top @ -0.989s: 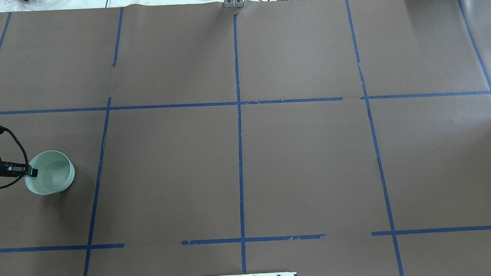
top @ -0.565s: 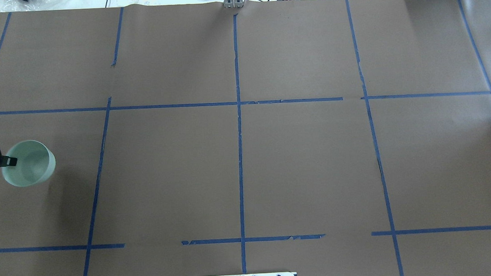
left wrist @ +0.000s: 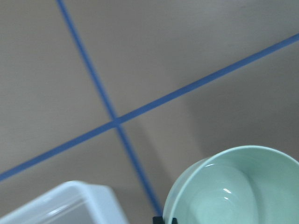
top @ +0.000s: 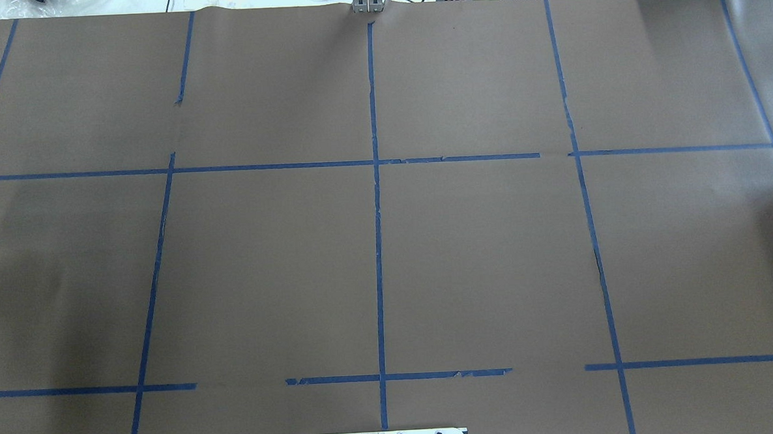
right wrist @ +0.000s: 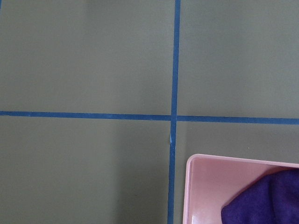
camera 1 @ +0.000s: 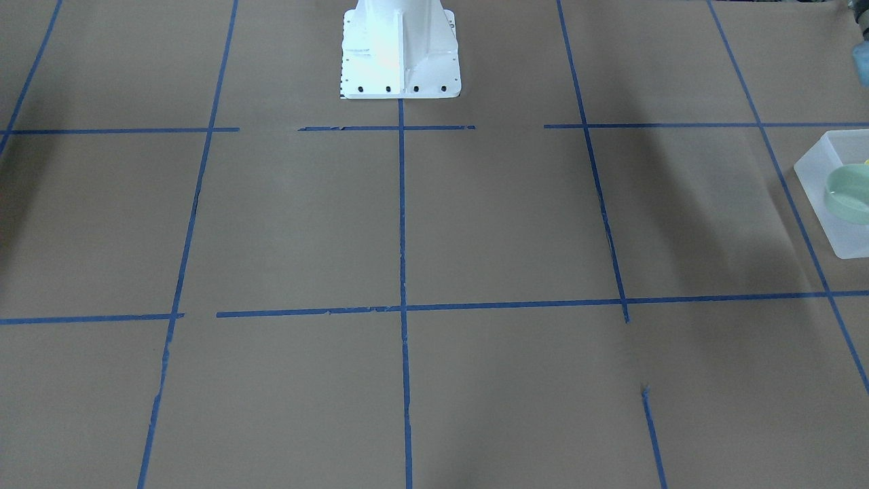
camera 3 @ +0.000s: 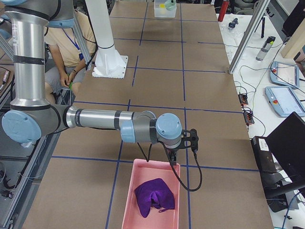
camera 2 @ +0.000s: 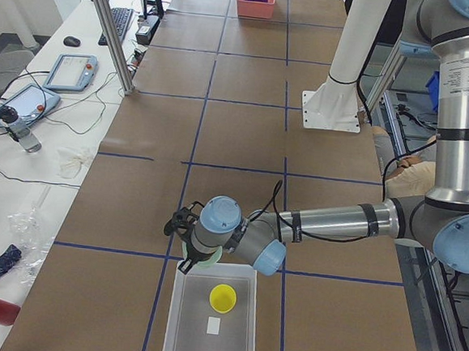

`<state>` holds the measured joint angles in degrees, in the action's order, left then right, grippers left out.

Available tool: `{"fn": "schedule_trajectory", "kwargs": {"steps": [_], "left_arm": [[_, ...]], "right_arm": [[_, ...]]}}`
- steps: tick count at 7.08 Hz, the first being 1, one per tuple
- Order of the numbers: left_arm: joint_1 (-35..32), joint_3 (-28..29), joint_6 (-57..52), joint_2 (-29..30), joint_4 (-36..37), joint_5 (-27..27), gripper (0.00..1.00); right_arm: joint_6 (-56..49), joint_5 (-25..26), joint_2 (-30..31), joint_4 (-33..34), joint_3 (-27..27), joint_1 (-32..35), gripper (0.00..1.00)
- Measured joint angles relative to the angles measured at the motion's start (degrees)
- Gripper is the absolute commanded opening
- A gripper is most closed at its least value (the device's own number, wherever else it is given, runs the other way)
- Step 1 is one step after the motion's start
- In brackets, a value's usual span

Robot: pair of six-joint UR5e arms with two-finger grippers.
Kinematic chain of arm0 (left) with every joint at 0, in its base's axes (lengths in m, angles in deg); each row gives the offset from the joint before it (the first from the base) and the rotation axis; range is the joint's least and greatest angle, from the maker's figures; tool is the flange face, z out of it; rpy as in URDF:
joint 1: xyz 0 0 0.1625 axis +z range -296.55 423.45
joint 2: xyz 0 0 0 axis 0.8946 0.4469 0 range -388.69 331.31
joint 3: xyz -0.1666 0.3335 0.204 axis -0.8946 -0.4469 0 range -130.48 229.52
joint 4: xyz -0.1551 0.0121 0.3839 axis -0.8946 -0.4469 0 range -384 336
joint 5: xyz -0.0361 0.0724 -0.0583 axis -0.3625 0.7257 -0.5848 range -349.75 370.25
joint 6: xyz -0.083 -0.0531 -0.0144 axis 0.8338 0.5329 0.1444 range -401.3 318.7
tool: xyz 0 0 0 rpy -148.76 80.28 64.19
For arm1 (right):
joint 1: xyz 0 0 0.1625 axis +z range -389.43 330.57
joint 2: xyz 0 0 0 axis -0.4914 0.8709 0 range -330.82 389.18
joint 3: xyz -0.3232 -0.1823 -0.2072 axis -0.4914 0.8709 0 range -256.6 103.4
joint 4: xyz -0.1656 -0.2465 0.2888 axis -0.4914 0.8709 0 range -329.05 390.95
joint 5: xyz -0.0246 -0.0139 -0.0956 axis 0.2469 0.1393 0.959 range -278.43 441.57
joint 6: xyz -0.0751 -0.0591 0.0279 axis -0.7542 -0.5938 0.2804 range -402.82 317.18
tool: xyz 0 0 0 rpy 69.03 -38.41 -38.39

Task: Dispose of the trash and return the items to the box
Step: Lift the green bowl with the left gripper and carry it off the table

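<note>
My left gripper (camera 2: 188, 262) is shut on the rim of the pale mint-green bowl (left wrist: 236, 186) and holds it over the edge of the translucent white box (camera 2: 211, 324). The bowl also shows in the front-facing view (camera 1: 848, 195), over the box (camera 1: 825, 159) at the right edge. The small yellow cup (camera 2: 223, 298) stands inside the box. My right gripper (camera 3: 173, 156) hangs over the rim of a pink tray (camera 3: 131, 200); I cannot tell whether it is open or shut.
The pink tray (right wrist: 205, 186) holds a purple cloth (camera 3: 153, 196). A white post stands at the middle of the table's edge. An upright metal post (camera 2: 115, 36) stands at the table's far edge. A person (camera 3: 71, 47) sits behind the robot.
My left gripper has carried the mint-green bowl to the left, out of the overhead view, leaving only a shadow on the paper there.
</note>
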<state>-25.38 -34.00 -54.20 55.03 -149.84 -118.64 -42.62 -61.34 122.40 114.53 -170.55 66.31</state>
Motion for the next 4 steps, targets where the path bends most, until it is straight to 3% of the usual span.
{"fn": "schedule_trajectory", "kwargs": {"steps": [2,4], "left_arm": [[-6.8,7.8,-13.7,3.9,6.8,0.4,0.0],[-9.9,12.4,-18.7,4.4,7.2,4.6,0.0]], "right_arm": [[0.1,0.0,0.0,-0.1,-0.1,-0.5,1.0],[0.2,0.0,-0.1,-0.1,-0.2,-0.6,1.0]]}}
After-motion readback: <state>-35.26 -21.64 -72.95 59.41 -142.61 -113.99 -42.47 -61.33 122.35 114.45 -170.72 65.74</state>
